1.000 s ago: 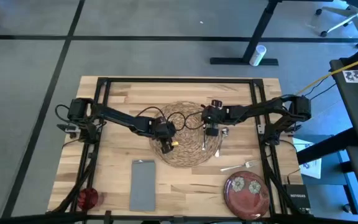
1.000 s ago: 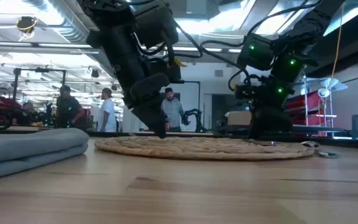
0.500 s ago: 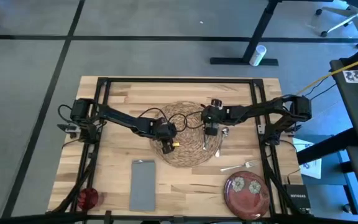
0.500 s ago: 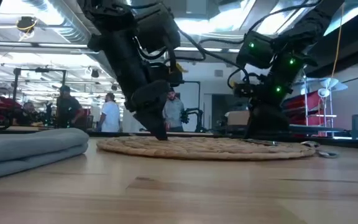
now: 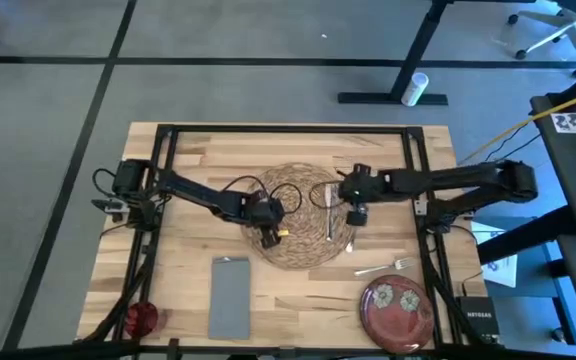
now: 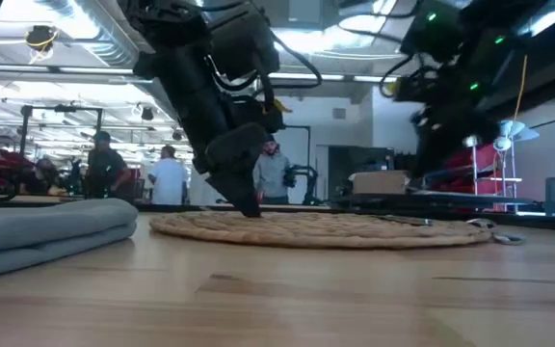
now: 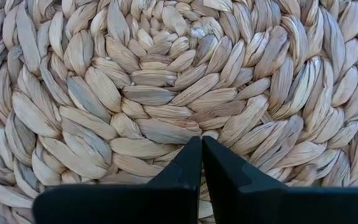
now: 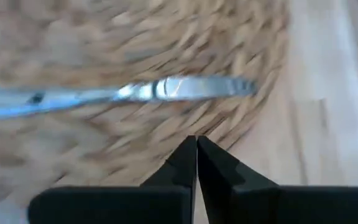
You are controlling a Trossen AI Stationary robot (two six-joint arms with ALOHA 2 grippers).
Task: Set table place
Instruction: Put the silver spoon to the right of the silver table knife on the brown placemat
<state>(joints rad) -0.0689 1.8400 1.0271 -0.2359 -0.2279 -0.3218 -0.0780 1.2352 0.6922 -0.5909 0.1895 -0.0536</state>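
Overhead, table-level and two close wrist cameras all share the mat [image 5: 303,215].

Both arms [image 5: 208,195] over mat [image 5: 303,245]; corners free.

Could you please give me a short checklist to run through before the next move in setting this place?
1. Woven mat central on the table: ok.
2. Left gripper shut and empty, its tips down on the mat: ok.
3. Right gripper shut and empty above the mat's edge: ok.
4. Mat bare for the plate: not ok, a knife lies on it.
5. Plate, napkin, fork and red cup lie off the mat, apart from both grippers: ok.
6. Whether the left tips are pressing on the mat: cannot tell.
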